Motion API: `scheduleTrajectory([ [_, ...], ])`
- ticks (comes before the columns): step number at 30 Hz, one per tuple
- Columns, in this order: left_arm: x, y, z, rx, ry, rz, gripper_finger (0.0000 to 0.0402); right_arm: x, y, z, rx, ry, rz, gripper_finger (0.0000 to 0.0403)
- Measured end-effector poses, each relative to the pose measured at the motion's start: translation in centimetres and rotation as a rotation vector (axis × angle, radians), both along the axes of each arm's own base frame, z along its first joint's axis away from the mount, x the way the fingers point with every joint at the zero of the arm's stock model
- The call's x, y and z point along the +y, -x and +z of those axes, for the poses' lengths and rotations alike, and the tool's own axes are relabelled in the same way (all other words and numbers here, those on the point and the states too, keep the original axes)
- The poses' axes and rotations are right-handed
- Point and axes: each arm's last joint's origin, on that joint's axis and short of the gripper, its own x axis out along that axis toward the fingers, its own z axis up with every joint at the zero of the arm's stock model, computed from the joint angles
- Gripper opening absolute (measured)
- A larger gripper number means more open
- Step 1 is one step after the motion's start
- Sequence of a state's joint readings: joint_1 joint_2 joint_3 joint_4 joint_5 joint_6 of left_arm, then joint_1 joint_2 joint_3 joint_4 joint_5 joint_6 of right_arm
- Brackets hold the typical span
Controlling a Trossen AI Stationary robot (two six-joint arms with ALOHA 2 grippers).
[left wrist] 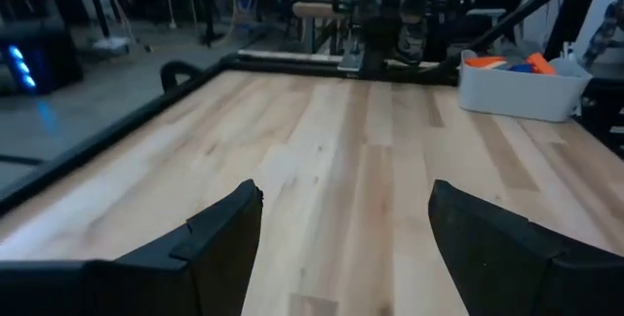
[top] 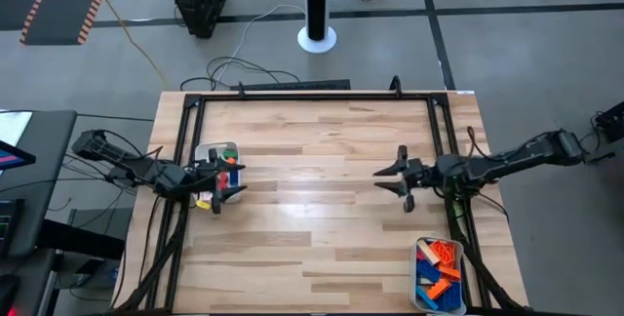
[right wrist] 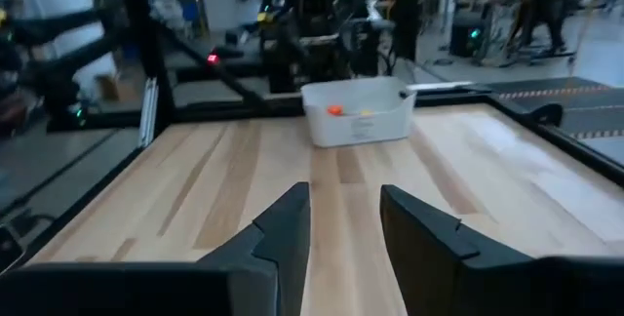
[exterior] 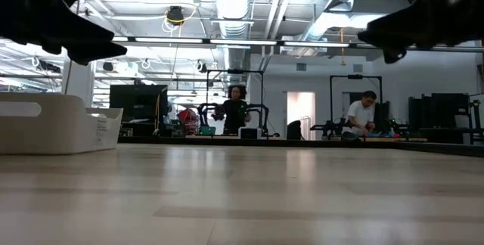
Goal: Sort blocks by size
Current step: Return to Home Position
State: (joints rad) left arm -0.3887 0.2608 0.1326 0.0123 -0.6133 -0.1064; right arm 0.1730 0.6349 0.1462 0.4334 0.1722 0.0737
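Hovering over the left bin (top: 200,152) at the table's (top: 322,140) left side, the left gripper (top: 237,179) covers much of that bin in the high view, so only scraps of the blocks (top: 226,160) inside show past it: some red and green, and a bit of yellow at the near rim. How many lie there cannot be counted. In the left wrist view its two dark fingers (left wrist: 219,243) stand wide apart with bare wood between them and nothing held. The right gripper (top: 385,179) hangs above open table right of centre, well apart from either bin. Its fingers (right wrist: 283,228) are separated by a narrower gap, also empty. The right bin (top: 417,287) sits at the lower right corner of the high view, partly cut off by the picture's bottom edge, with orange, blue and red pieces piled in it. Their sizes are hard to judge. From the right wrist view the left bin shows far off, with only an orange and a yellowish speck above its rim. In the low view the left bin's white wall hides its contents, and both arms are no more than dark shapes cropped at the top corners. Two people (exterior: 236,109) show in the room behind, small and indistinct.
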Motion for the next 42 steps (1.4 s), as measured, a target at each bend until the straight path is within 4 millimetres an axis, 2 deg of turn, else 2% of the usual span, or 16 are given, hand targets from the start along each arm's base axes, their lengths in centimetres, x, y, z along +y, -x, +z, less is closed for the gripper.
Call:
scheduleTrajectory([
  [5,0.3,0.4,-0.6,-0.019,-0.055,0.006,0.0280,-1.1,1.5,-1.0,-0.048,-0.012,-0.061,0.0154],
  [10,0.4,0.9,-1.0,-0.057,-0.093,-0.017,0.0280,-1.7,2.5,-1.2,-0.049,0.001,-0.107,0.0154],
  [16,0.5,1.6,-0.4,-0.134,-0.151,-0.101,0.0280,-1.6,4.0,-1.4,-0.040,0.082,-0.070,0.0154],
  [21,0.5,1.6,-0.4,-0.121,-0.211,-0.101,0.0280,-1.4,5.1,-1.3,-0.067,0.114,-0.037,0.0154],
  [34,0.5,1.5,-0.5,-0.143,-0.029,-0.087,0.0280,-1.3,5.2,-1.6,-0.045,0.119,-0.017,0.0154],
  [42,0.5,1.5,-0.5,-0.123,-0.127,-0.088,0.0280,-1.3,5.2,-1.6,-0.044,0.119,-0.017,0.0154],
])
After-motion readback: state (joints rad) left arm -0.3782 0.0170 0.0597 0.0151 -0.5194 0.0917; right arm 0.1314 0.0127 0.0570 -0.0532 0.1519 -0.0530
